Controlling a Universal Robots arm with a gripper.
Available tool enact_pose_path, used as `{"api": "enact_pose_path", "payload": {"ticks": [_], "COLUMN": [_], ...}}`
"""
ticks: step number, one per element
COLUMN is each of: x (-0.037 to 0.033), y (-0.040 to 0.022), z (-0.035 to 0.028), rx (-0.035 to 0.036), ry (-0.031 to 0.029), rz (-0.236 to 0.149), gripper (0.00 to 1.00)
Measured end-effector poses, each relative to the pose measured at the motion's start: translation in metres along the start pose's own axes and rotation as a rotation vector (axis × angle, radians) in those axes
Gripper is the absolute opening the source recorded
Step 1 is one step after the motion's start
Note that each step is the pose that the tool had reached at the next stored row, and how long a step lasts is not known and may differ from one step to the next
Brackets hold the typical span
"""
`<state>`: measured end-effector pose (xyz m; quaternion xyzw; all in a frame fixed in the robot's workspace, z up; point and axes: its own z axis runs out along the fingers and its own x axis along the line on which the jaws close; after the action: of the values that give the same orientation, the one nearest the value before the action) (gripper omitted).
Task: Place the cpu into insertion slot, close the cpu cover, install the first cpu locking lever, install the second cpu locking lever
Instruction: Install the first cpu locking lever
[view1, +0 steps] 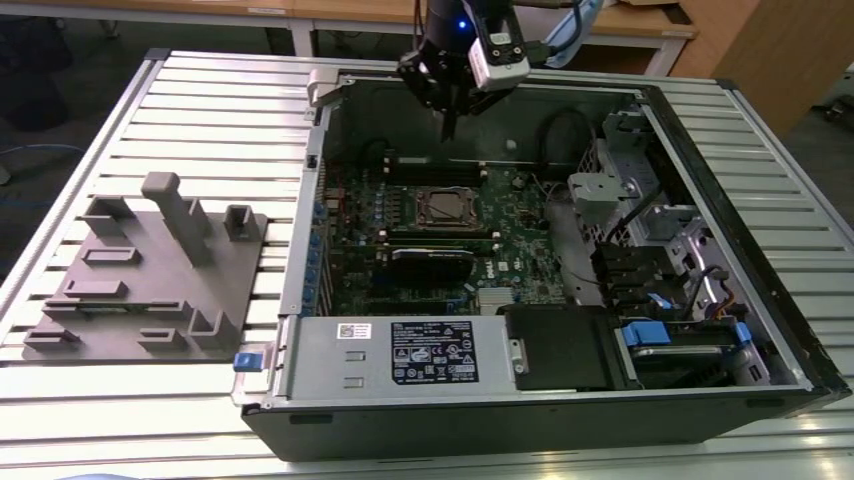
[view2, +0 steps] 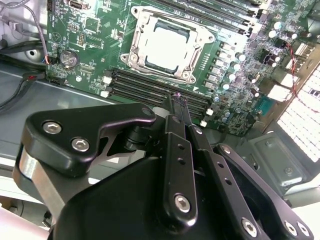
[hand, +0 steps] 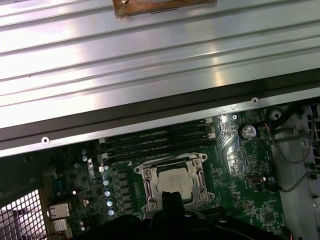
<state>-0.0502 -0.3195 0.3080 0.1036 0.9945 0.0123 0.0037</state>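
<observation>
The black gripper (view1: 450, 128) hangs above the open computer case (view1: 747, 330), fingers (view2: 179, 107) pressed together and grasping nothing. The dull silver-grey square cpu (view2: 165, 44) sits in the silver-rimmed insertion slot (view2: 137, 59) on the green circuit board (view2: 90, 40), beneath the thin silvery cpu cover (view2: 196, 37).

the gripper (view2: 178, 100) was matte black, its linkage plates fastened with silver hex-socket screws; above the open computer case (view1: 747, 130), a white-grey camera block (view1: 498, 58) and blue indicator light (view1: 461, 22).
</observation>
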Motion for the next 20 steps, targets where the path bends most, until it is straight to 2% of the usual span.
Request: {"api": "enact_pose_path", "payload": {"ticks": [20], "x": [-0.0043], "y": [-0.0201], "z": [0.0085], "rx": [-0.0004], "ry": [0.0001], "rz": [0.0], "gripper": [0.1]}}
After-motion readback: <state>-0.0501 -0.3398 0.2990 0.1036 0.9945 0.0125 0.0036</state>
